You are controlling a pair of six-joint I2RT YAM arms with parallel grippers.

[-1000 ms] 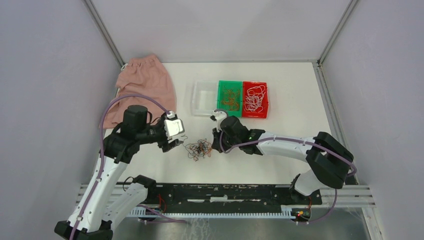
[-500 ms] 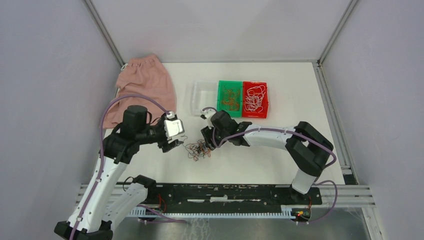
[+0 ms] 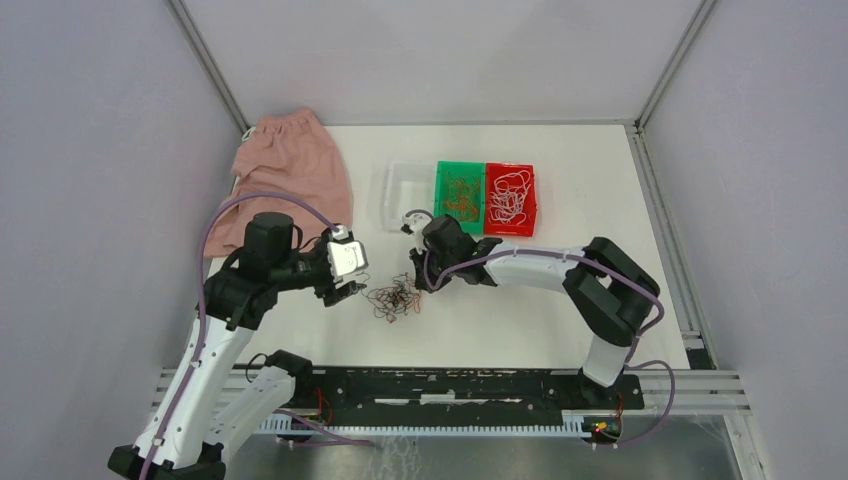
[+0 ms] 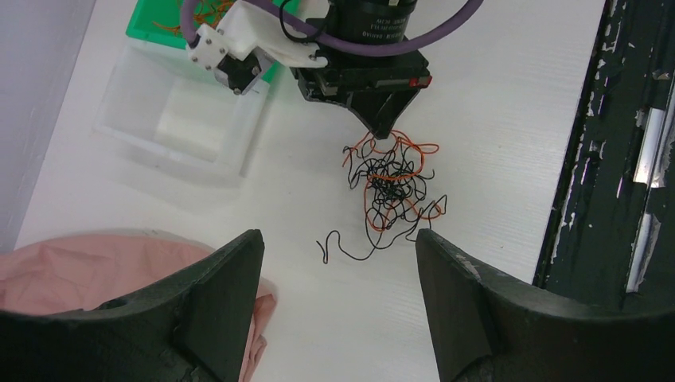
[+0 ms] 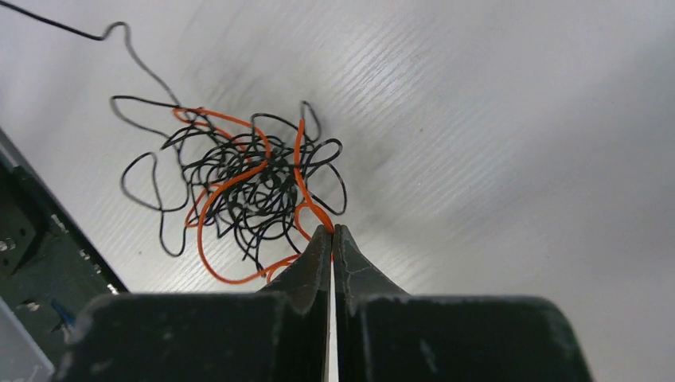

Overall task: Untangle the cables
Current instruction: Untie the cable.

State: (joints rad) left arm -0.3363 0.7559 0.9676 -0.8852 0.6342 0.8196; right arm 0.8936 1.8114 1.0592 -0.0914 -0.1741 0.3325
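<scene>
A fist-sized tangle of black and orange cables (image 3: 393,300) (image 4: 392,185) (image 5: 239,191) lies on the white table between the two arms. My right gripper (image 3: 412,283) (image 5: 333,231) is at the clump's right edge. Its fingers are pressed together on an orange cable loop (image 5: 301,191). My left gripper (image 3: 350,290) (image 4: 338,239) hovers just left of the tangle, open, with nothing between its fingers. One loose black strand end (image 4: 338,245) trails out toward it.
A pink cloth (image 3: 290,170) lies at the back left. Behind the tangle stand a clear tray (image 3: 395,200), a green tray (image 3: 438,200) holding orange cables and a red tray (image 3: 532,200) holding white cables. A black rail (image 3: 450,385) runs along the near edge.
The right gripper moved left and a little back to the clump's edge, opened briefly, then shut on an orange strand. The left arm has stayed put.
</scene>
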